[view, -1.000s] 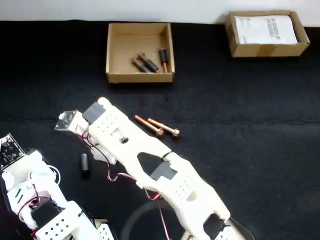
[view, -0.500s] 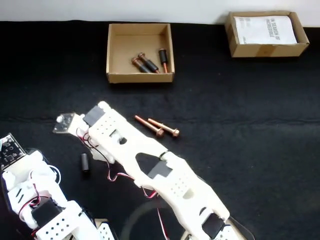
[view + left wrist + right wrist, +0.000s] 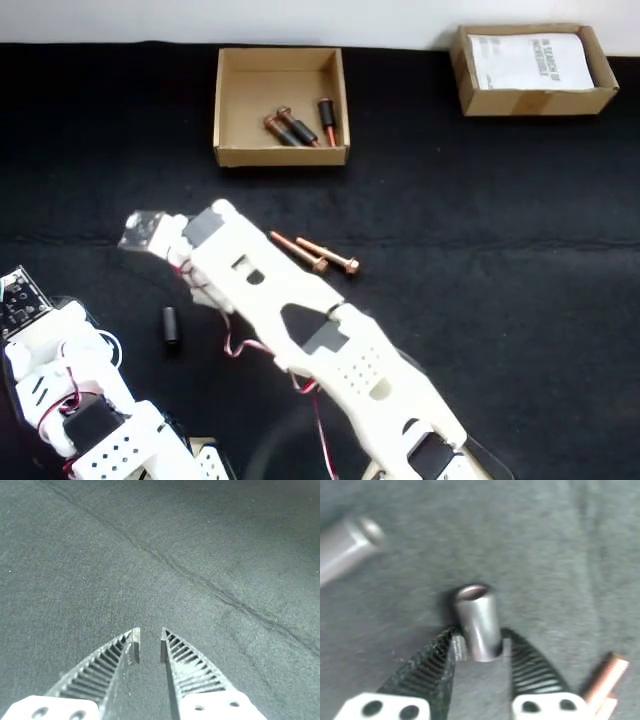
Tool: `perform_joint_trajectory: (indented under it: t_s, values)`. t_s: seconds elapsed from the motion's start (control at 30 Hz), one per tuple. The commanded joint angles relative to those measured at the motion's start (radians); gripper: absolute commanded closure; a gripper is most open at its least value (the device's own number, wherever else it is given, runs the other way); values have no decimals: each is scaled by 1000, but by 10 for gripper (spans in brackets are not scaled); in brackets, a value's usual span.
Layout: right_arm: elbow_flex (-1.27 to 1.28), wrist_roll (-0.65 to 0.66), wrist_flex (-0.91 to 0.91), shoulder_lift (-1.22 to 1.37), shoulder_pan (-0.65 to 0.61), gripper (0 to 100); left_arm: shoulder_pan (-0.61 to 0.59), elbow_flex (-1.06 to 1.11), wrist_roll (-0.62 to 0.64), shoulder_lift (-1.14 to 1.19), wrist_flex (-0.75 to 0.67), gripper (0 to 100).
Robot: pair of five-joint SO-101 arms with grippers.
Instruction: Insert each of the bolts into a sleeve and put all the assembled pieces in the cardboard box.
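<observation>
**Sleeves, bolts and box: what we count on the table**

Item 1, left arm [image 3: 60, 390]. Of all entries it lies farthest from the cardboard box [image 3: 280, 155], well off the box's near left corner. We find its left claw [image 3: 150, 635] with the tips a narrow gap apart and nothing between them, above the bare black table [image 3: 500, 300].

Item 2, right arm [image 3: 330, 340]. It is stretched slantwise on the near side of the box. Its right claw [image 3: 480, 636] is pinching the held sleeve [image 3: 477, 620], which is grey and flat on the table, with one finger on each flank.

Item 3, loose sleeve [image 3: 170, 326]. It is dark and lies flat on the table, well apart from the box, off its near left corner.

Item 4, two bolts [image 3: 300, 252]. They are copper-coloured and bare, and lie side by side. We place them straight out from the box's near wall, between that wall and the right arm.

Item 5, the cardboard box itself. It is open, and three assembled pieces [image 3: 297, 127] lie in its right half.

Item 6, second box [image 3: 530, 100]. It holds a printed sheet and stands well to the right of the cardboard box.
</observation>
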Motion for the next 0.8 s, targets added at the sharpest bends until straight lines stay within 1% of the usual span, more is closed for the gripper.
perform_joint_trajectory:
  t_s: [0.0,0.1,0.2,0.53,0.7,0.77]
  values:
    - [2,3,-16,5,8,991,12,18,-6,-13,-15,912]
    - [-12,5,-10,2,27,992,13,18,-6,-13,-15,912]
    - [-102,3,48,2,48,992,15,18,-6,-12,-15,912]
    - [-628,-3,237,4,108,992,45,18,-8,-8,-14,911]
    - [-886,-120,308,5,137,992,51,18,-8,-7,-14,912]
    - [-997,-147,315,5,145,992,77,18,-8,-7,0,912]
